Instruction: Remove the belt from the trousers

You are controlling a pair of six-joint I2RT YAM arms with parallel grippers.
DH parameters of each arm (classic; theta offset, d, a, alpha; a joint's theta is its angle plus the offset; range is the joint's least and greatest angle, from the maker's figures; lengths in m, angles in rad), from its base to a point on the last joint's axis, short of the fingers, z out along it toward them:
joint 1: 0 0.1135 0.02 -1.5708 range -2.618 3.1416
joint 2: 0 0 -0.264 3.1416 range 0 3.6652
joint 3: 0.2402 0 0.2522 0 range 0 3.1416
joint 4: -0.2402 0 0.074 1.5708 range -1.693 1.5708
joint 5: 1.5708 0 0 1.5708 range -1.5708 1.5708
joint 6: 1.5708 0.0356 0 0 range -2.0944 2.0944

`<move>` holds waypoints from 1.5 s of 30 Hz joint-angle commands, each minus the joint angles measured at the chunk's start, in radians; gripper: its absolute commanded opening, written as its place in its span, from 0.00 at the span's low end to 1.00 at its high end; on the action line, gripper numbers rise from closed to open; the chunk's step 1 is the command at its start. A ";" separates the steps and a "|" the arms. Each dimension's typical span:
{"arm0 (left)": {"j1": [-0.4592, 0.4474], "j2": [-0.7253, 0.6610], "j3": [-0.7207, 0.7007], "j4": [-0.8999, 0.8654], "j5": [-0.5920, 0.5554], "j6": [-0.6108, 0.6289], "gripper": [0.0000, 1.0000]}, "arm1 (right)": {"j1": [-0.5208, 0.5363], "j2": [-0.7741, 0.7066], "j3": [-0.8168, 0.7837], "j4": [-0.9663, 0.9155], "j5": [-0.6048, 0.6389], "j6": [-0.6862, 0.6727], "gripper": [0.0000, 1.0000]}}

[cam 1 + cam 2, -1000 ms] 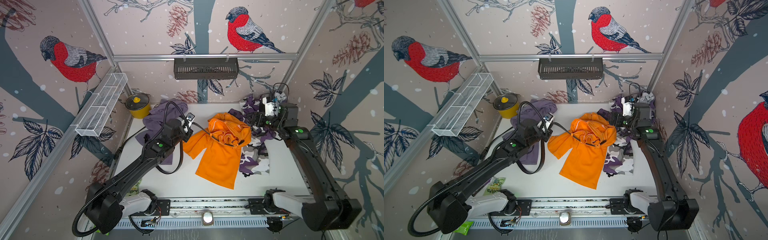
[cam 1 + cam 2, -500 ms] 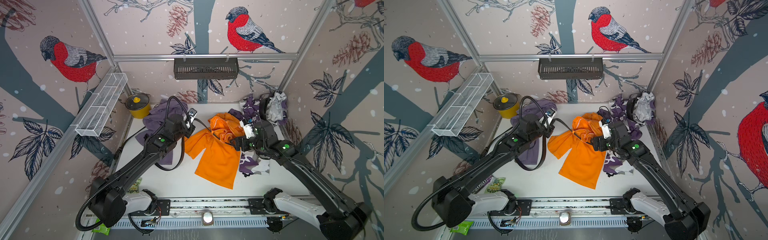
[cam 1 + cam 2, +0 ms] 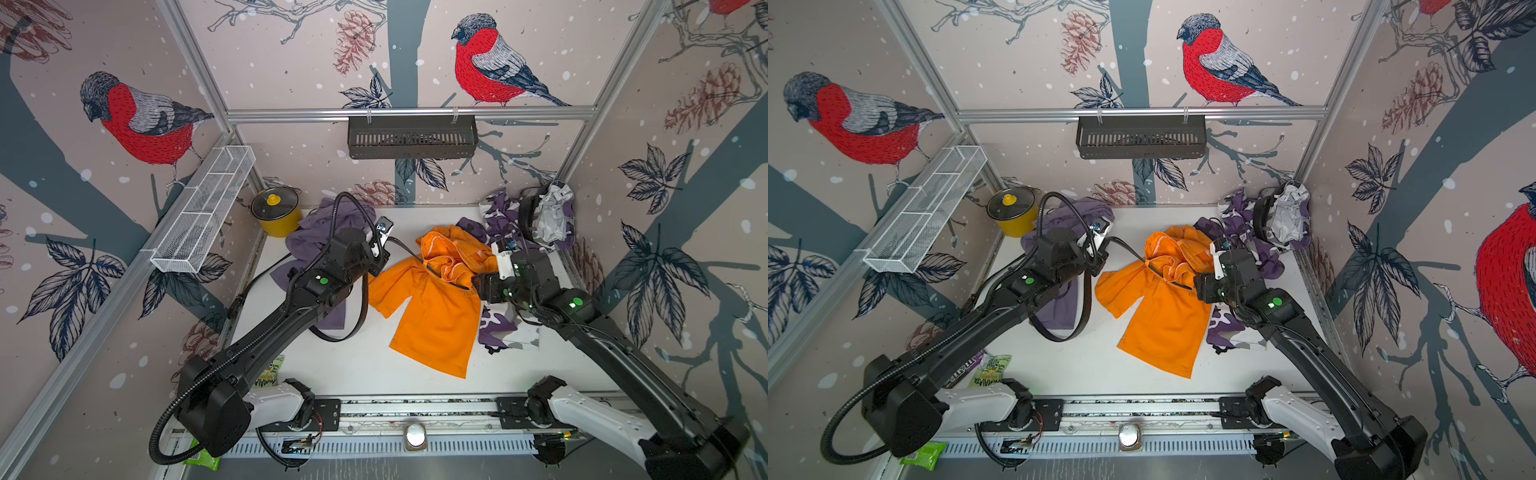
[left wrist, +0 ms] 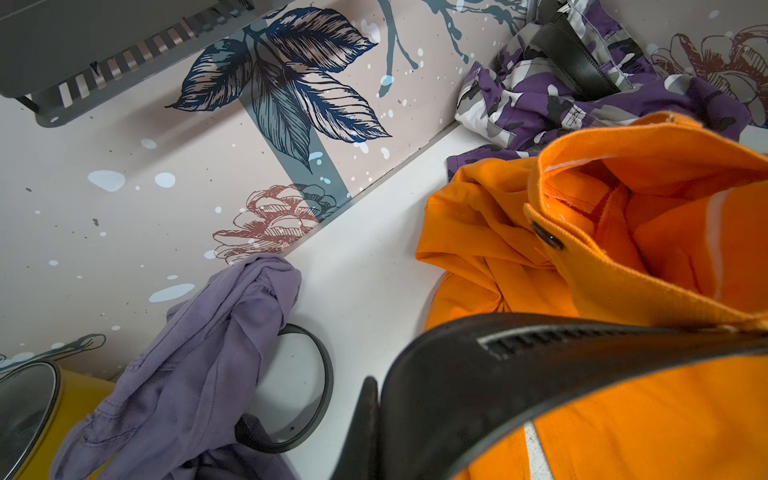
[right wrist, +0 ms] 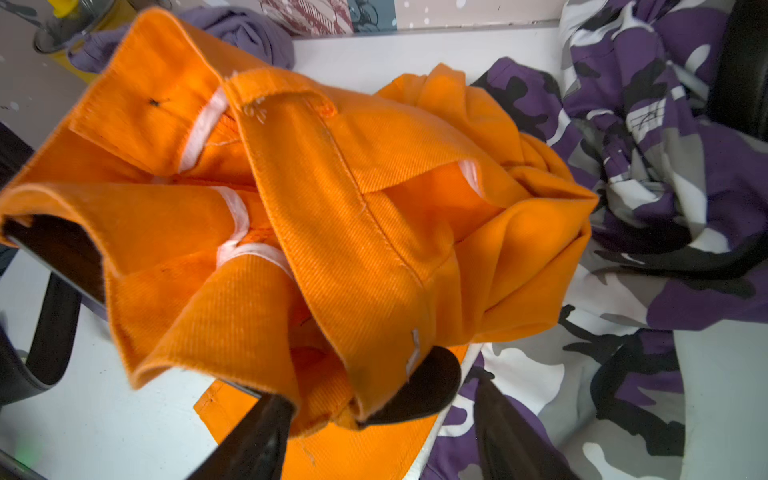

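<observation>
The left gripper is clamped shut on the black leather belt. The belt is drawn from it into the raised waistband of the orange cotton trousers, which are spread over the middle of the white table. At the waistband's far side the right gripper is held with its fingers apart and bunched orange cloth between them. In both top views the belt's slack is seen looped beneath the left arm. Only the right wrist view shows a rounded black end under the waistband.
</observation>
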 commanded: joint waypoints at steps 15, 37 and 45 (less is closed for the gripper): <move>-0.001 -0.002 0.004 0.046 -0.022 0.010 0.00 | -0.002 0.028 -0.030 0.044 -0.052 -0.020 0.64; 0.014 -0.062 -0.038 0.043 -0.178 -0.024 0.00 | -0.011 0.213 0.185 -0.048 0.223 -0.158 0.00; 0.161 -0.164 -0.090 0.090 -0.087 -0.123 0.00 | -0.205 0.196 0.213 -0.070 0.285 -0.235 0.00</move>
